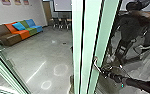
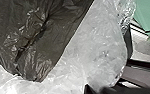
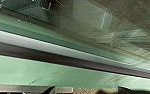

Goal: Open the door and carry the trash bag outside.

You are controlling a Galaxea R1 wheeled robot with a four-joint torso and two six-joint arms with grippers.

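The dark and clear crumpled plastic trash bag point(image 2: 48, 45) is at the left hand point(image 2: 102, 89), its grip impossible to tell; carrying outside remains. The green-framed glass door point(image 1: 89, 42) looks partly open, the right hand point(image 1: 102, 72), grip also unclear, by its curved metal handle point(image 1: 96, 64).

Right claw point(image 1: 102, 71) out in front

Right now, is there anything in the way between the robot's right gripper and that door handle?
Nothing visible is in the way. In the head view, the right gripper is right up by the lower end of the metal handle on the green door frame. I cannot tell whether they touch.
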